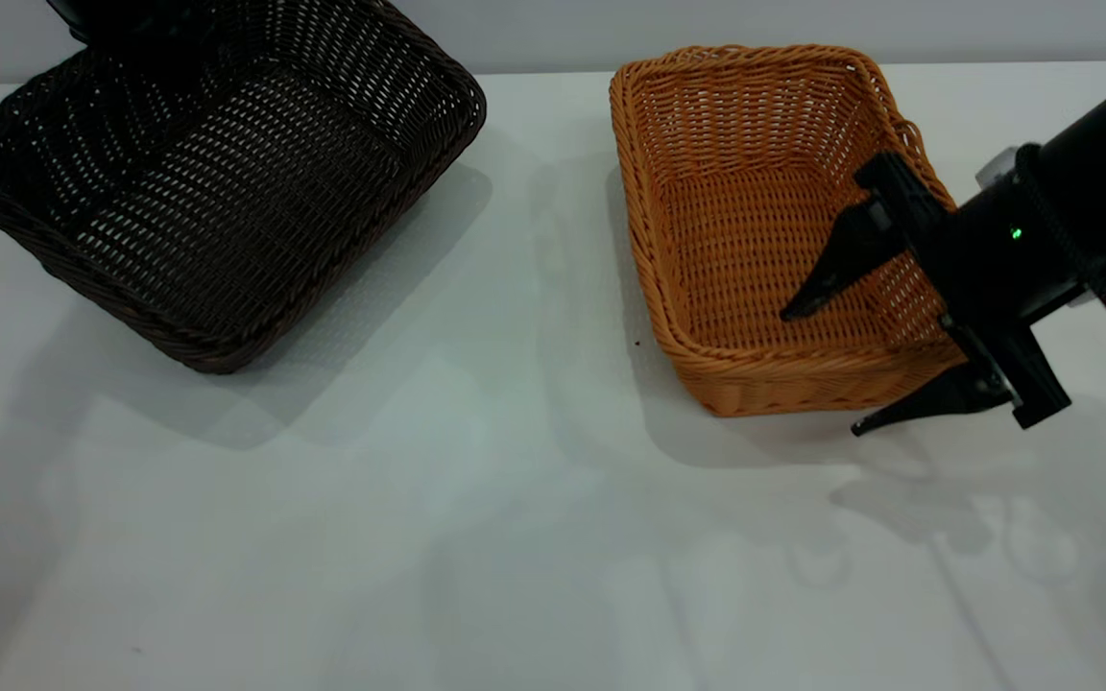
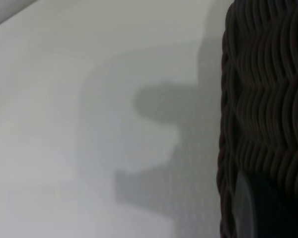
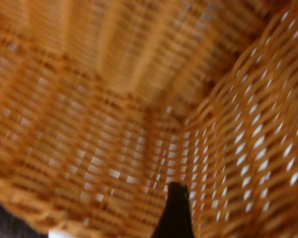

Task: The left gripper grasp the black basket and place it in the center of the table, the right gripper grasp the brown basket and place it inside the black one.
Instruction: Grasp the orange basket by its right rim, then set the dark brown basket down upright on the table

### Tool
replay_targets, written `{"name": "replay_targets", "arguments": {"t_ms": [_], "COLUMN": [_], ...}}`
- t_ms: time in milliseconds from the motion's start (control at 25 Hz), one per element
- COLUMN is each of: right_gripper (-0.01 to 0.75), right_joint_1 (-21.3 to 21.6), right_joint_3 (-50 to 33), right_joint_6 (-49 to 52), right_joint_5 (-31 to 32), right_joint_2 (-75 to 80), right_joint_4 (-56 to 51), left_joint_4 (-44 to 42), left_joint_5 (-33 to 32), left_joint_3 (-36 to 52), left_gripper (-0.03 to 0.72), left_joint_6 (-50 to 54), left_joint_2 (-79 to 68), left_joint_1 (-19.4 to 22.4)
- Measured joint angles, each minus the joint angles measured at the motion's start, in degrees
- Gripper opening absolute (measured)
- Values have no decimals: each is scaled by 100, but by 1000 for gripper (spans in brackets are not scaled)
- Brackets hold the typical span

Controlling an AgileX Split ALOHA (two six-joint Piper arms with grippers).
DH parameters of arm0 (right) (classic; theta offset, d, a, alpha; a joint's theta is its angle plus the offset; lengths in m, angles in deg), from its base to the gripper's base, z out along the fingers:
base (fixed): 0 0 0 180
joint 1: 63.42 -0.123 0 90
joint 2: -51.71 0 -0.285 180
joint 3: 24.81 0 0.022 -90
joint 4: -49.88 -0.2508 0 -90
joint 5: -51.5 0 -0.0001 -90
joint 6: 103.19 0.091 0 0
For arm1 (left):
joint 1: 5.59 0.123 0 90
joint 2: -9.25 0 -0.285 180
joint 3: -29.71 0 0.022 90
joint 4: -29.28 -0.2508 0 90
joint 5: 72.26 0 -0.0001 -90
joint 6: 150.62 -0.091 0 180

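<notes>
The black basket is at the table's far left, turned at an angle, casting a broad shadow. The left gripper barely shows at its far rim. In the left wrist view one dark finger presses against the basket's woven wall. The brown basket rests on the table at the right. The right gripper is open and straddles its near right wall, one finger inside and one outside. The right wrist view shows the inner finger against the orange weave.
The right arm reaches in from the right edge over the brown basket's right rim. Bare white tabletop lies between the two baskets and across the whole front.
</notes>
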Motion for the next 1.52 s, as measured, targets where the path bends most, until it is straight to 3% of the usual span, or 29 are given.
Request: {"name": "replay_targets", "arguments": {"t_ms": [200, 440, 560, 680, 920, 1120, 1280, 1520], "right_gripper": [451, 165, 72, 69, 69, 69, 69, 69], "right_joint_1": [0, 0, 72, 324, 1400, 2142, 2394, 2500], "right_joint_3": [40, 40, 86, 84, 308, 843, 1231, 1596], "right_joint_6": [4, -131, -319, -610, -1831, -2749, -2935, -2855], "right_joint_5": [-155, -612, -820, -781, -419, 578, 1260, 1391], "right_joint_2": [148, 148, 148, 148, 84, -255, -351, -351], "right_joint_4": [-140, -351, -473, -395, -308, -157, 64, 494], "left_joint_4": [0, 0, 0, 0, 26, 371, 1204, 2743], "left_joint_5": [21, 2, -44, -92, -118, -301, -645, -1131], "left_joint_3": [0, 0, 0, 0, 0, -6, -6, -6], "left_gripper": [85, 85, 85, 85, 85, 85, 85, 85], "left_joint_6": [-107, -261, -348, -383, -886, -2279, -3744, -5743], "left_joint_2": [0, 0, 0, 0, 0, 38, 48, 43], "left_joint_1": [0, 0, 0, 0, -13, -352, -861, -1455]}}
